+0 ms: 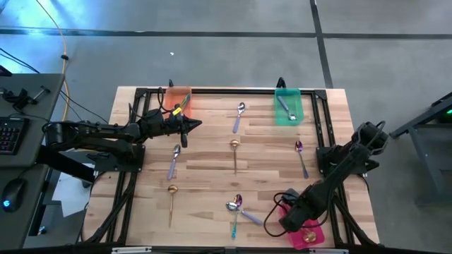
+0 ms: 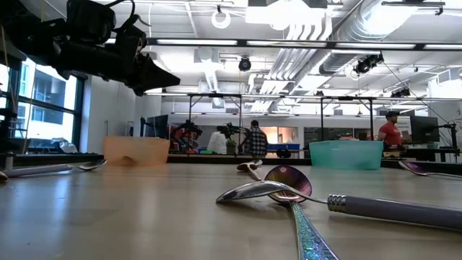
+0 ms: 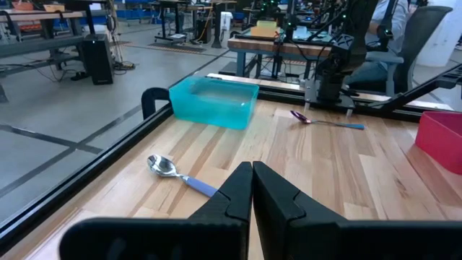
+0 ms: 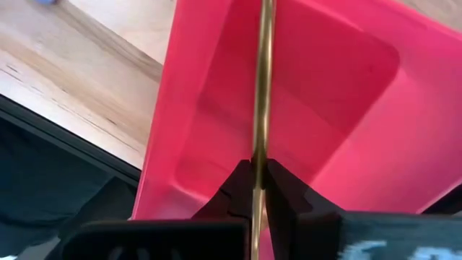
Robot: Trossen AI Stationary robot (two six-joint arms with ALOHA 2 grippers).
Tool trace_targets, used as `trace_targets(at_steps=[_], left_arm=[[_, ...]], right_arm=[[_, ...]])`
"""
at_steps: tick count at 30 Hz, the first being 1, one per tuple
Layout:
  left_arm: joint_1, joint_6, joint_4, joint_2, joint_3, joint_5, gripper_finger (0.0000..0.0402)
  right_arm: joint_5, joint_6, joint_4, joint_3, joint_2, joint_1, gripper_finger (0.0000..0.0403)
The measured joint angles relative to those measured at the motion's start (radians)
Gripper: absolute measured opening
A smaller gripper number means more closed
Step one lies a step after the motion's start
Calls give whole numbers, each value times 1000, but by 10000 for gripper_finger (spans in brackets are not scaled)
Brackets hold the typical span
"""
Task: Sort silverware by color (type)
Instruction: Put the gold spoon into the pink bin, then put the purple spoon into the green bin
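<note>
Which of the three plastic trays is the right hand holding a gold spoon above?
The pink tray, at the table's near right corner. The right hand grips a gold spoon over it; the orange tray and green tray sit along the far edge.

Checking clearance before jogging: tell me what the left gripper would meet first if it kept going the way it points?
Probably nothing at once: the shut left gripper points across bare table. The lavender-handled spoon lies to one side; the pink tray is far off. Depth is uncertain.

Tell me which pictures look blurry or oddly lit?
Low view: the nearest lavender-handled spoon is soft-focused, and ceiling lights make the arm a dark silhouette. Right wrist view: the gold spoon and pink tray blur up close. High view: blue glow at the upper left.
</note>
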State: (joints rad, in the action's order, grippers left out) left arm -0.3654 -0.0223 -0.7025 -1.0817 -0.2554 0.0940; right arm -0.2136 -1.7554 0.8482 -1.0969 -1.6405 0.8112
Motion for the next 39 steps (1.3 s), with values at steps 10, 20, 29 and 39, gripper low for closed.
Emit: trace_targets(at_steps=[10,20,29,39], left_arm=[[0,-11,1,0,0,3,3],[-1,-10,1,0,0,40,3],[-1,-1,1,0,0,43,3],[-1,0,1,0,0,42,3]], right_arm=[[34,2,30,0,0,0,0],[43,0,55,-1,0,-8,41],[-25,3,61,-1,39,-43,81],[255,104,-47,-2,106,-142,11]])
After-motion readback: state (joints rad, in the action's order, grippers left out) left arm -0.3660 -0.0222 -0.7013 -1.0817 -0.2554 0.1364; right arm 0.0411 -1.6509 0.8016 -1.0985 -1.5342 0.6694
